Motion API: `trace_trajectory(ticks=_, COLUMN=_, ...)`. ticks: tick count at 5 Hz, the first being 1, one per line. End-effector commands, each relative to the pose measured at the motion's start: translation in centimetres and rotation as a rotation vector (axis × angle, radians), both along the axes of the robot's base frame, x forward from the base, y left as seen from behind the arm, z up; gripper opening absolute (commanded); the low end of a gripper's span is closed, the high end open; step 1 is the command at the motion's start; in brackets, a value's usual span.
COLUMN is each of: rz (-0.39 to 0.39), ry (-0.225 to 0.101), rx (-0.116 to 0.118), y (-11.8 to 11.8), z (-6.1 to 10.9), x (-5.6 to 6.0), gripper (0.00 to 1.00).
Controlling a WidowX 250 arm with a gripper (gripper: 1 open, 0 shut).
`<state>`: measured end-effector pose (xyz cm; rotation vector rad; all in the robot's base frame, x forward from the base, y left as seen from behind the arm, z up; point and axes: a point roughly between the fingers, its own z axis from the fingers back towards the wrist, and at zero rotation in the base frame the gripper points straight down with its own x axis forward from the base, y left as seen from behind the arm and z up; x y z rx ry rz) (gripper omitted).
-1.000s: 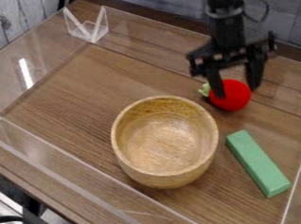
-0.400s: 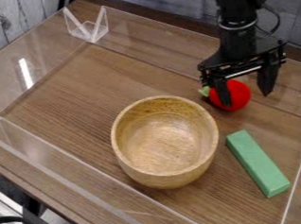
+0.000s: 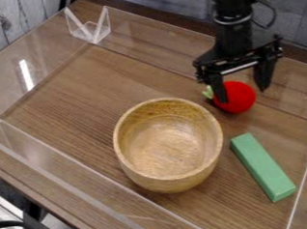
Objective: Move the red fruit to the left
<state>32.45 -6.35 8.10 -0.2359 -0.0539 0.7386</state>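
The red fruit is a small red ball with a bit of green at its left side, resting on the wooden tabletop at the right, just beyond the wooden bowl. My black gripper hangs directly over it, jaws spread wide. One finger stands left of the fruit and the other stands to its right, with the fruit's top partly covered by the gripper body. Nothing is held between the fingers.
A green rectangular block lies at the front right, beside the bowl. Clear acrylic walls border the table on the left and front, and a small clear stand sits at the back left.
The gripper drifted right, then came back left over the fruit. Its jaws spread a little wider. The fruit, bowl and block stayed put.
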Motion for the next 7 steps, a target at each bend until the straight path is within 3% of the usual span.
trace_trajectory(ticks=1, rz=-0.042, ry=-0.072, rx=-0.006, y=0.7, z=1.9, x=0.5, gripper=1.0)
trace_trajectory(ticks=2, rz=-0.038, ry=-0.075, rx=-0.004, y=0.7, z=0.6, x=0.4, gripper=0.0)
trace_trajectory(ticks=3, rz=-0.035, ry=-0.082, rx=-0.003, y=0.5, z=-0.6, x=0.6, gripper=1.0)
trace_trajectory(ticks=5, rz=0.026, ry=-0.098, rx=0.009, y=1.6, z=-0.7, x=2.9, gripper=1.0)
trace_trajectory(ticks=7, rz=0.093, ry=-0.093, rx=0.024, y=1.0, z=-1.8, x=3.2, gripper=1.0)
